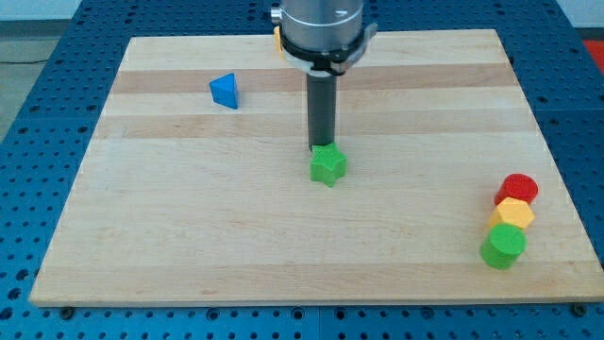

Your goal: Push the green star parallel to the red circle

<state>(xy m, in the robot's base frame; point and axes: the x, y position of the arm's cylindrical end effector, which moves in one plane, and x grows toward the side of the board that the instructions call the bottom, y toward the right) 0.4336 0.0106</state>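
Note:
The green star [327,165] lies near the middle of the wooden board [189,236]. My tip [322,147] stands right at the star's upper edge, touching or nearly touching it. The red circle [518,188] sits near the board's right edge, at the top of a short column of blocks.
Below the red circle lie a yellow hexagon-like block [512,213] and a green round block [504,246], packed close together. A blue triangle [225,91] lies at the upper left. A yellow-orange block [276,38] peeks out behind the arm at the top edge.

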